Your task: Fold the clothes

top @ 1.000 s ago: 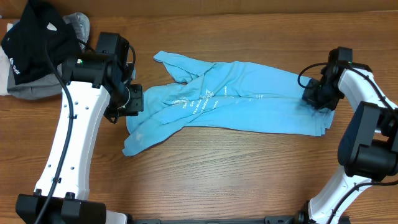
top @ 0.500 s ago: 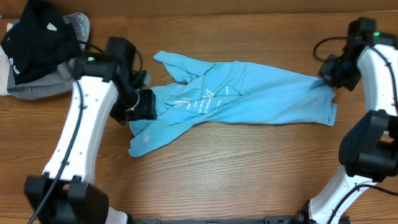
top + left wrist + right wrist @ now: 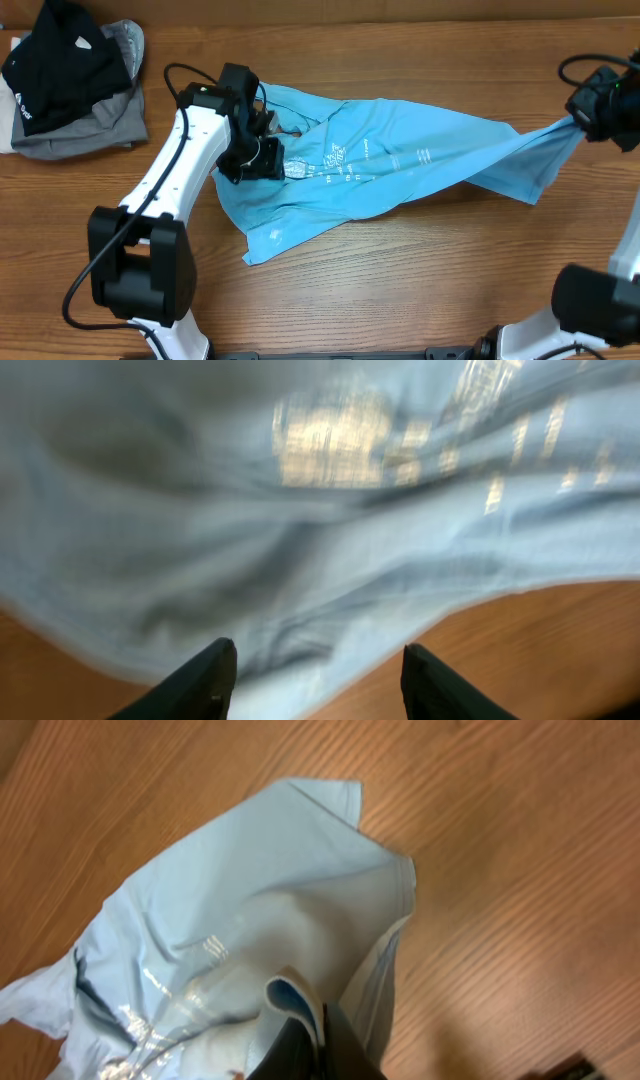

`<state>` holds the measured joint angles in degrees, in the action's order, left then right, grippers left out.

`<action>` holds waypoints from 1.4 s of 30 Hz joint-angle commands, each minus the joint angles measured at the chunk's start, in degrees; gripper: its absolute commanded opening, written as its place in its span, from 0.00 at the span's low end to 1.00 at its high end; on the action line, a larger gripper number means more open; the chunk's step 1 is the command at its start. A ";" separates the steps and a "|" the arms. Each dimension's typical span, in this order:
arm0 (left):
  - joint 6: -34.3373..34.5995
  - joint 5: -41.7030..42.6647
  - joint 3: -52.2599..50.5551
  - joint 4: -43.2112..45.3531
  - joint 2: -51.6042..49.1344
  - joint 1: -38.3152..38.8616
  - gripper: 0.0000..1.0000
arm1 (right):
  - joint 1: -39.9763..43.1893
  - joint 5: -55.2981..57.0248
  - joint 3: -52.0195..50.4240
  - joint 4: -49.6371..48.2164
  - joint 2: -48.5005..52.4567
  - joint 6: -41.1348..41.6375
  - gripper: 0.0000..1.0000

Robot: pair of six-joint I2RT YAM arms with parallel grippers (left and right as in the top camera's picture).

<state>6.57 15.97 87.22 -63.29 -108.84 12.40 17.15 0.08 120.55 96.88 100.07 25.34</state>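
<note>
The shirt [image 3: 400, 160] lies crumpled across the middle of the counter [image 3: 420, 300], white lettering up; its right end is raised off the wood and drawn toward the right claw [image 3: 588, 112], which is pressed together on a fold of the fabric; the right wrist view shows cloth bunched at the fingers, the rest hanging over the wood. The left claw [image 3: 268, 160] sits low over the shirt's left part, just beside the lettering; its fingers [image 3: 215, 675] are spread, blue cloth beneath them, nothing pinched. A black garment [image 3: 60, 70] lies on a grey garment [image 3: 95, 135] at the counter's far left corner, well apart from the shirt.
</note>
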 commanded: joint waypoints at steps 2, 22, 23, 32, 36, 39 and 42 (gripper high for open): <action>-2.58 5.29 -0.26 6.75 -0.48 0.15 0.56 | -0.31 0.09 -10.34 0.07 -8.46 4.17 0.04; -2.32 7.45 -0.28 21.14 -0.59 2.25 0.56 | 3.19 2.82 -45.44 -21.03 -31.26 14.34 1.00; -2.32 7.45 -0.28 21.03 -0.68 2.43 0.55 | 3.28 1.25 -45.44 -23.63 -30.47 12.04 1.00; -2.36 7.67 -0.28 18.58 -7.74 5.81 0.39 | 3.17 -9.38 -45.44 -38.03 -12.24 1.16 0.65; -2.78 7.61 -0.28 17.70 -9.68 5.84 0.37 | 3.13 -12.66 -45.44 -43.98 -4.13 -1.84 0.43; -2.78 4.13 -0.28 16.26 -9.90 5.09 0.37 | 3.08 -12.15 -45.44 -50.58 3.28 -1.81 0.20; -2.99 1.84 -0.28 14.19 -9.90 4.57 0.39 | 3.08 -9.79 -45.44 -54.14 7.26 -1.53 0.13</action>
<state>4.64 20.97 86.83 -47.59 -118.80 17.85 20.21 -10.72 74.76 44.84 103.66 24.93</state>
